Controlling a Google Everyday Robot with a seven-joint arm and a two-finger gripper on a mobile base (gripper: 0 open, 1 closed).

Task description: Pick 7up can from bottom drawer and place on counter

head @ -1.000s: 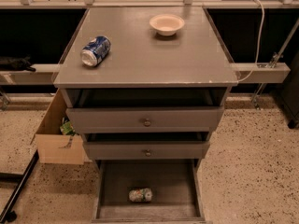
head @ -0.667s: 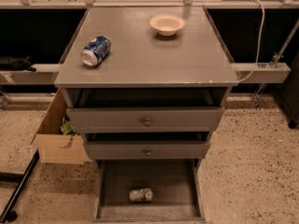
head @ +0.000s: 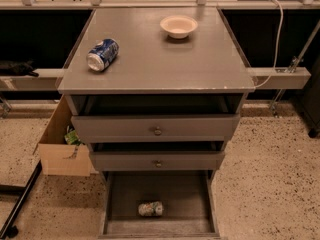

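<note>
Camera view, looking down on the front of the grey cabinet [head: 230,134]. At the foot of the cabinet, the bottom drawer [head: 125,196] pulled out and open. On its flat floor, toward the front edge and about midway across, the 7up can [head: 150,209], lying on its side, clear of the drawer walls. Nothing touching it. No gripper anywhere in frame, not over the cabinet and not near its foot, so no telling whether released or clenched. Up on the cabinet's top, the counter [head: 160,66]: toward the left edge a blue and white can [head: 102,54] on its side, at the back a small pale bowl [head: 178,26], and bare surface across the middle and front. Between top and bottom, two shallower drawers with round knobs [head: 157,131], both slightly ajar. To the cabinet's left, on the speckled floor, an open cardboard box [head: 62,156]. Progress, judging from this: drawer open, so access sorted, but nothing else done. Left to do: reach down into the drawer, grasp the can, lift it clear of the drawers overhead, and set it on the bare part of the top.
</note>
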